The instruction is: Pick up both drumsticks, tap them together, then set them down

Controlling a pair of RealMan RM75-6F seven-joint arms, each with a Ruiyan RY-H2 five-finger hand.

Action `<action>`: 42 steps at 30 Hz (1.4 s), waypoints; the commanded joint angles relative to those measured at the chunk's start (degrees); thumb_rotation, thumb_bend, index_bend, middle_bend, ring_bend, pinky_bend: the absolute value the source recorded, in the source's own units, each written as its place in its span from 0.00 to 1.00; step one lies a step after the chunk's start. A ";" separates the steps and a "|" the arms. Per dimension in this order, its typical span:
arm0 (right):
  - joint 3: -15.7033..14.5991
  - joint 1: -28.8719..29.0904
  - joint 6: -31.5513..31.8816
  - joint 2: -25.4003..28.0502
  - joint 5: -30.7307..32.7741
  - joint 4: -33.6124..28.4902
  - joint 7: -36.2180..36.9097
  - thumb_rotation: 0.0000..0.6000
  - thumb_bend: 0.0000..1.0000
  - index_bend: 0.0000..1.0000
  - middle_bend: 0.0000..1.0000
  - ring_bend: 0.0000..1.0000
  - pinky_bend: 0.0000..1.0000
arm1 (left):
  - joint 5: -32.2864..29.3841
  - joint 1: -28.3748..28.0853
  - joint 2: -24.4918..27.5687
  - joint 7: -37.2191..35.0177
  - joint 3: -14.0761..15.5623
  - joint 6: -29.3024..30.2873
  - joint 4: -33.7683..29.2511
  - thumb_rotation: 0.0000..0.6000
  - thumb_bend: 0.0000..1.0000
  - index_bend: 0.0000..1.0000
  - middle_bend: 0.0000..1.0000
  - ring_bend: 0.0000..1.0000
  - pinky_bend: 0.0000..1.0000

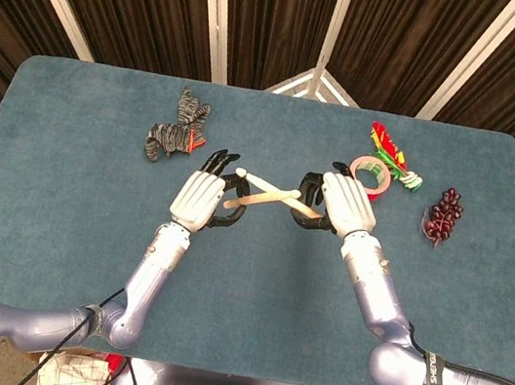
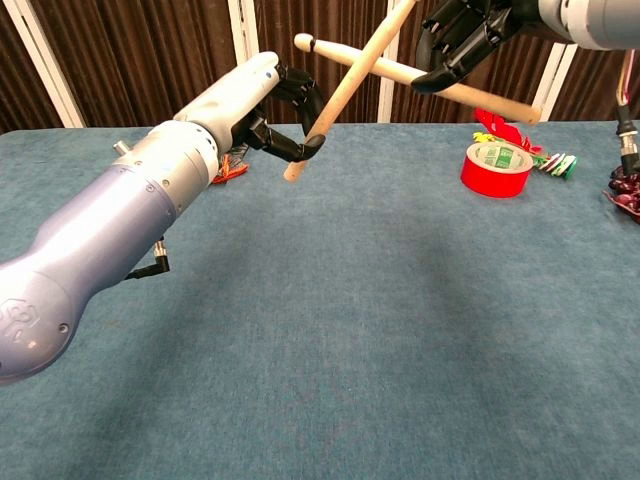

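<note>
Chest view shows both drumsticks up in the air above the blue table point(image 2: 330, 330), crossed in an X. My left hand point(image 2: 285, 115) has its dark fingers wrapped around the butt end of the left drumstick point(image 2: 345, 85), which leans up and to the right, its tip out of frame. My right hand point(image 2: 465, 40) grips the right drumstick point(image 2: 385, 68) partway along, the rounded tip pointing left and the butt sticking out behind the palm. From the head view the two shafts overlap between my hands point(image 1: 272, 193); I judge they are touching or very nearly so, but I cannot tell for certain from either camera.

These are stiff, light wooden rods, so I expect no flex and little load on the fingers. The smooth finish looks slippery, though, and a sharp tap could twist a stick in a loose hold. I judge that holding near the butt gives the best swing on the left; the right hold sits further up, which should tame the rebound.

For setting down, I would aim for bare cloth, away from the red tape roll point(image 2: 497, 168) and the striped glove point(image 1: 175, 129).
</note>
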 commanded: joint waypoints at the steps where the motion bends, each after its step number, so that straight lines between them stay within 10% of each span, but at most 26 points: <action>1: 0.23 -0.16 0.07 0.35 0.09 0.08 0.46 1.00 0.39 0.73 0.62 0.54 0.09 | 0.05 0.19 -0.05 0.11 0.32 0.13 0.26 1.00 0.54 0.60 0.57 0.11 0.06; 23: -1.33 -1.64 -1.85 2.17 0.56 3.32 2.71 1.00 0.39 0.74 0.62 0.54 0.09 | 1.93 1.07 1.82 -1.38 0.36 1.85 -0.57 1.00 0.54 0.60 0.57 0.11 0.06; 42: -8.06 -11.44 -4.55 3.71 -20.46 10.43 15.22 1.00 0.39 0.74 0.62 0.54 0.09 | 6.26 13.51 35.36 4.61 9.44 0.89 -18.61 1.00 0.54 0.61 0.57 0.11 0.06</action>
